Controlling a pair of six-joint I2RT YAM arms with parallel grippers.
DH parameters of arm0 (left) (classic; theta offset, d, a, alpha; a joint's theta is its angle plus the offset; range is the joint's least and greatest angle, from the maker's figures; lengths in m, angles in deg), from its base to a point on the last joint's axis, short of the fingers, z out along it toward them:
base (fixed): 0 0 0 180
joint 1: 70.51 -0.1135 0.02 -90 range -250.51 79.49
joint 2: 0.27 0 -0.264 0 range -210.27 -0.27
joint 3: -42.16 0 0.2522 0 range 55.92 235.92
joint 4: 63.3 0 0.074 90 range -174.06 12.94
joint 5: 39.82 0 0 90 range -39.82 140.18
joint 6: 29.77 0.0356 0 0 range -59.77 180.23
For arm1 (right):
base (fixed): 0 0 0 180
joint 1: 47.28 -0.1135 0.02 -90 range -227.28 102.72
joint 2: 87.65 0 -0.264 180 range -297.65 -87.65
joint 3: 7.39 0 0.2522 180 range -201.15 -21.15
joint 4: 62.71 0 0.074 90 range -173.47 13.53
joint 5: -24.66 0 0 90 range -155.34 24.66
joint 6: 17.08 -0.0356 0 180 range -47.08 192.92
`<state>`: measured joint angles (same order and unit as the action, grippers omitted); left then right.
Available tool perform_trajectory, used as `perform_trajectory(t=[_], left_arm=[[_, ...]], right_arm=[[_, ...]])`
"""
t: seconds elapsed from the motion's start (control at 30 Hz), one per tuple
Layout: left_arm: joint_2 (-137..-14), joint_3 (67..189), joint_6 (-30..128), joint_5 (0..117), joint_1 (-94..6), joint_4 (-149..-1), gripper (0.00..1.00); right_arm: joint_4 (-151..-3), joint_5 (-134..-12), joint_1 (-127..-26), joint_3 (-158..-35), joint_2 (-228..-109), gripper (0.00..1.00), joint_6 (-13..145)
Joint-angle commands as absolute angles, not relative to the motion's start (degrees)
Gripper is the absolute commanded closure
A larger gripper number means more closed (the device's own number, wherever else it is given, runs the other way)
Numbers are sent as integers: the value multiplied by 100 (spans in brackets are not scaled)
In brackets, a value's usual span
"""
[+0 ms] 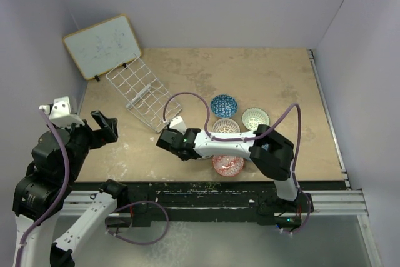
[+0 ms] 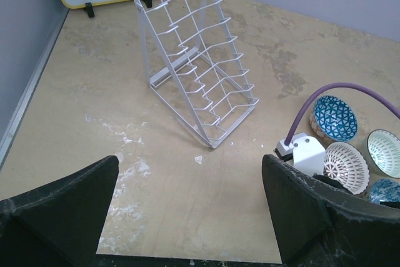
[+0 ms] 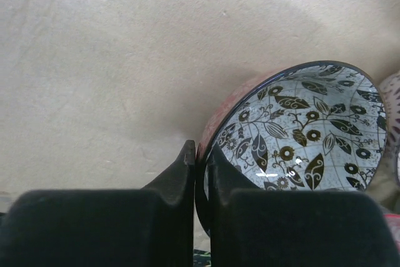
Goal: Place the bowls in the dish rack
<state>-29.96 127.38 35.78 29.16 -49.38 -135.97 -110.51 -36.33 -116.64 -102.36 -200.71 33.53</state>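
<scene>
My right gripper is shut on the rim of a bowl with a black leaf pattern on its pale inside; one finger is inside the rim and one outside. The bowl stands upright on the table. In the top view that gripper is right of the white wire dish rack, and the held bowl is mostly hidden under it. A blue bowl, two cream bowls and a red bowl lie on the table. My left gripper is open and empty, facing the rack.
A wood-framed whiteboard leans on the back left wall behind the rack. The right arm's purple cable loops over the rack's right corner. The table's front edge runs just below the red bowl. A second blue bowl shows at the right edge.
</scene>
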Motion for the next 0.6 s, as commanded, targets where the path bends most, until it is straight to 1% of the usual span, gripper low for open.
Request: perform_trajectory(t=[0.0,0.3,0.5,0.57], left_arm=[[-2936,12746,3597,2804,-4942,-13509,1],[-3018,12870,3628,2793,-4950,-13481,1],[-3146,13093,3695,2842,-4944,-13480,1],[-3172,13152,3707,2861,-4942,-13488,1]], right_arm=[[-11382,-3295,-11688,-10487,-20001,100,3144],[-11116,-3373,-11717,-10937,-19619,100,3415],[-9902,-3805,-11671,-11013,-18858,100,3727],[-9254,-4208,-11563,-10787,-18587,100,3752]])
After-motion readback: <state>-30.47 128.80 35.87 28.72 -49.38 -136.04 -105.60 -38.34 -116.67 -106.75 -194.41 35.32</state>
